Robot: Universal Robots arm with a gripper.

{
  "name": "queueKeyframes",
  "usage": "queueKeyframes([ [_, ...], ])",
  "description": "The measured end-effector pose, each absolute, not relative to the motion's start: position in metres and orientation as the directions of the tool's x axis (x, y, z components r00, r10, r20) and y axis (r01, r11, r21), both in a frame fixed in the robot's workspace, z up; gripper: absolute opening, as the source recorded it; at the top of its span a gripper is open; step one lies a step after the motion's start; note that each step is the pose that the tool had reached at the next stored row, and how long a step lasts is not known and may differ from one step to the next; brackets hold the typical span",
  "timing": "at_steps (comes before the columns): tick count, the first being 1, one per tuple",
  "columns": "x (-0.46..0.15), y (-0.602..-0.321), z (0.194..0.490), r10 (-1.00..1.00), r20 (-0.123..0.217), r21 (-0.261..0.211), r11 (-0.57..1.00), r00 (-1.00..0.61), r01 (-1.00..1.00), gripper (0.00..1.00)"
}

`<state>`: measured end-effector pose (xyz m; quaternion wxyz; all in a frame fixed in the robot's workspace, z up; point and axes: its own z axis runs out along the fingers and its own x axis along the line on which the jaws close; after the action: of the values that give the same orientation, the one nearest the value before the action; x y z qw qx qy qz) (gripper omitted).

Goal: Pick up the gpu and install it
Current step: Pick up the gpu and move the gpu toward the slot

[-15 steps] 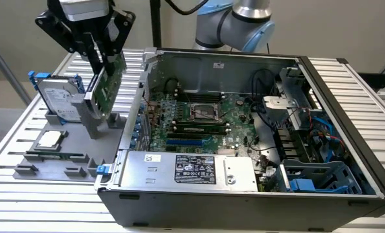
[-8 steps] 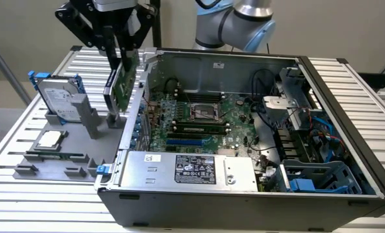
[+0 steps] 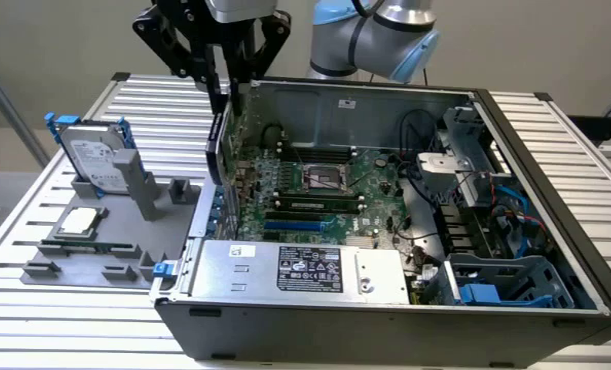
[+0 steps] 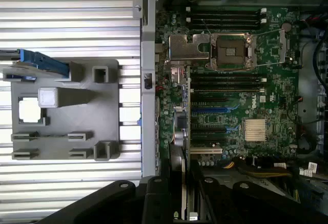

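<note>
My gripper is shut on the gpu, which hangs on edge, upright. It is just inside the open computer case at the wall on the exterior view's left, above the green motherboard. In the wrist view the gpu shows edge-on as a thin strip running out from between my black fingers. It lies over the expansion slots beside the case wall. I cannot tell whether its lower edge touches a slot.
A grey parts holder left of the case carries a silver hard drive in a blue frame, a processor and a memory stick. Inside the case are the power supply, cables and a drive cage.
</note>
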<state>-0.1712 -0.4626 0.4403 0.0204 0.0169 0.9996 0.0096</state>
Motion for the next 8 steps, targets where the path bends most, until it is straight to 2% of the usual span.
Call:
queueKeyframes([
  [8, -0.135, -0.463, 0.426, 0.034, -0.041, 0.015, 0.999, -0.999, 0.033, 0.00],
])
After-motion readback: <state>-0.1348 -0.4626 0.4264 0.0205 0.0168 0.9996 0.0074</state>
